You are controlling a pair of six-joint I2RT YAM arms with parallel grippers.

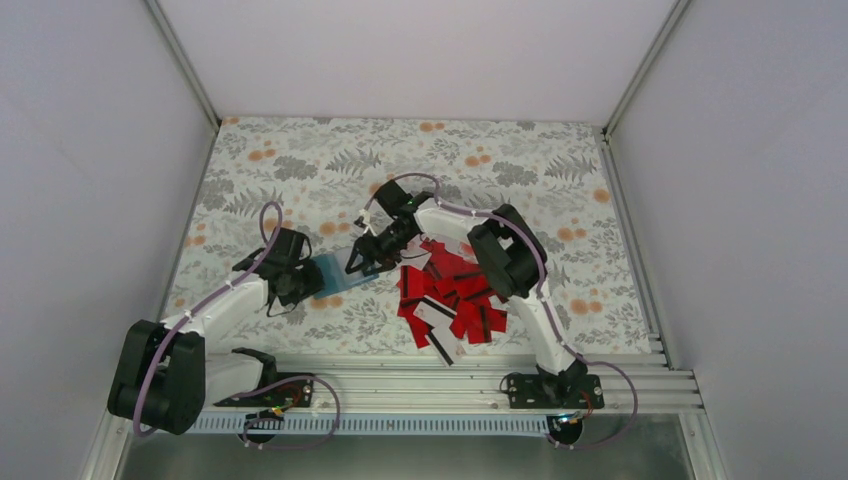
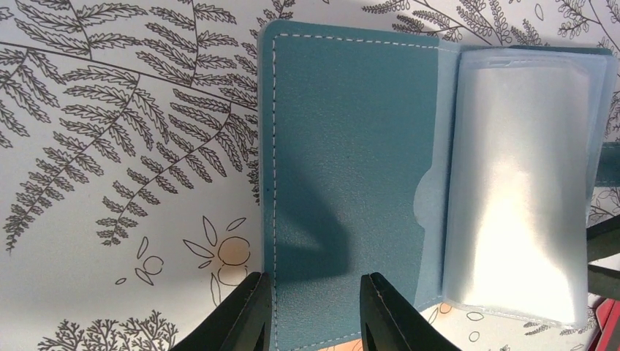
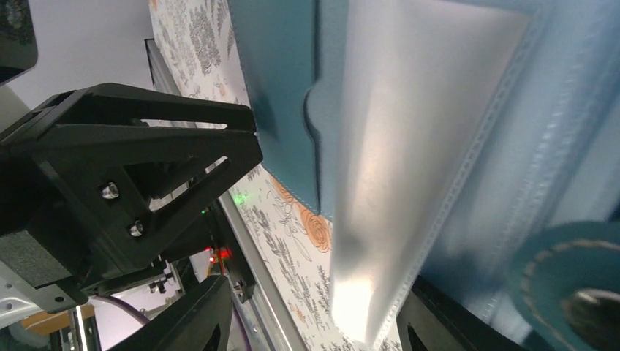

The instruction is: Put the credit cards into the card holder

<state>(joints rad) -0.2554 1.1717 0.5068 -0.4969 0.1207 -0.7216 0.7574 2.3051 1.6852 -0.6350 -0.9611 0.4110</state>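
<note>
The teal card holder (image 1: 334,272) lies open on the floral table between the two grippers. In the left wrist view its teal cover (image 2: 343,146) is on the left and its clear inner pockets (image 2: 519,183) on the right. My left gripper (image 2: 314,311) is open, its fingertips set on either side of the cover's near edge; it also shows in the top view (image 1: 296,278). My right gripper (image 3: 314,325) is open at the holder's right side (image 1: 364,260), with a clear pocket leaf (image 3: 409,146) standing between its fingers. The red credit cards (image 1: 452,296) lie in a loose pile right of the holder. No card is in either gripper.
The snap tab (image 3: 577,292) shows at the right wrist view's lower right. The left gripper's black body (image 3: 110,168) is close to the right gripper. A metal rail (image 1: 450,375) runs along the table's near edge. White walls enclose the table.
</note>
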